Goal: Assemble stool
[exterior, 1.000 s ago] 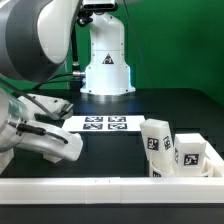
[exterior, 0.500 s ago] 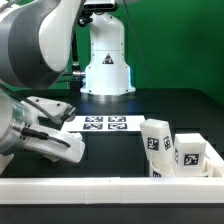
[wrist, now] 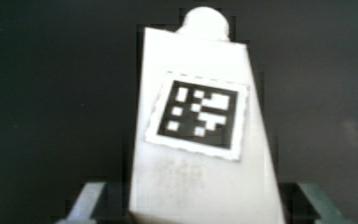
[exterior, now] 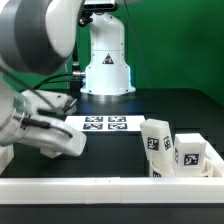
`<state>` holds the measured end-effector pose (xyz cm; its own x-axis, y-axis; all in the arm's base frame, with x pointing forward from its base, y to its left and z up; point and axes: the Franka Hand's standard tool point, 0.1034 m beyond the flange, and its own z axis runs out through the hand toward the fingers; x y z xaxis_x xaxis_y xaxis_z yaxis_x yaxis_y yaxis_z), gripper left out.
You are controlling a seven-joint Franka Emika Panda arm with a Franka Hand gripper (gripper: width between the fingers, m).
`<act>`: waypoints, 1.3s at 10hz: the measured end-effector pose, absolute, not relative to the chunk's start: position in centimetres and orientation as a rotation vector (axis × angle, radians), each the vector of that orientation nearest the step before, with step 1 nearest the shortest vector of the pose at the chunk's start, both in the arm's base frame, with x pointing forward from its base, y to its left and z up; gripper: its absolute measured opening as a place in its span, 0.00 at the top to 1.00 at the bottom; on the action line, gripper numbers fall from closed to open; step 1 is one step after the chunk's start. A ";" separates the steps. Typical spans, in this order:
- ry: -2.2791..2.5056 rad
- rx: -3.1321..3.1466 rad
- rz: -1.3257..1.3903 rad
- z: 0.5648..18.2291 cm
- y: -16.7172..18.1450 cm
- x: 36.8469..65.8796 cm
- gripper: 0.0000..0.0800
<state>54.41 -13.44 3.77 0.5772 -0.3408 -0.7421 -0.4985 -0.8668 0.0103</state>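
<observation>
Stool leg (wrist: pixel 197 110), a white blocky part, lies lengthwise between the two fingers (wrist: pixel 94 198) of the gripper (wrist: pixel 201 200) in the wrist view. The fingers stand narrow and flank the leg's near end on both sides, seemingly pressed against it. A black-and-white square tag (wrist: pixel 199 109) sits on the leg's upper face, and a small rounded peg (wrist: pixel 201 19) projects from its far end. Behind the part only the dark bench (wrist: pixel 43 100) shows. In the exterior view the arm (exterior: pixel 35 50) fills the exterior view's left, its white lower end close above the bench; whether the white shape there is the gripper or the held part cannot be told. Two further legs, second leg (exterior: pixel 157 146) and third leg (exterior: pixel 190 156), stand just beside one another at the exterior view's right, each showing a tag. The marker board (exterior: pixel 105 123) lies flat near the middle of the bench, in front of the robot base (exterior: pixel 107 62). A long white border rail (exterior: pixel 100 190) runs along the near edge, just in front of the two standing legs.
</observation>
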 end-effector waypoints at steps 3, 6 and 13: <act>0.706 -2.630 1.122 6.5 -10.9 54.5 0.59; 0.724 -2.660 1.062 6.0 -11.5 55.2 0.59; 0.778 -2.859 0.434 11.2 -6.2 56.6 0.59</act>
<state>56.58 -6.20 11.24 0.8239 -0.4723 -0.3133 -0.5148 -0.8548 -0.0654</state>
